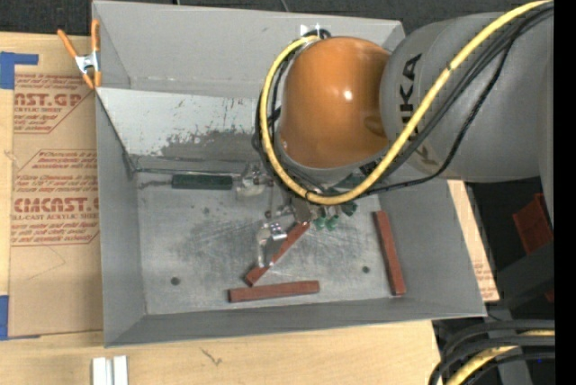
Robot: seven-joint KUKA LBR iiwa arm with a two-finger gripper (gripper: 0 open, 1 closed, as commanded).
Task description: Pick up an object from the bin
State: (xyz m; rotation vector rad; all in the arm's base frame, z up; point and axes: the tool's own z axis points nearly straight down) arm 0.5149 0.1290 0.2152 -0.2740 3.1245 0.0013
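Orange wrist cover (328, 104) sits closest to my camera. Under it the gripper (274, 235) hangs low over the middle of the bin (121, 221), with the arm reaching in from the right and the wrist pointing down. A reddish-brown stick (261, 270) lies slanted right at the gripper; I cannot tell whether the tool is apart or clamped on it. I judge this to be the grasp: I'd centre across the stick's width, close firmly and lift straight, clear of the flat stick (273, 290) nearby.
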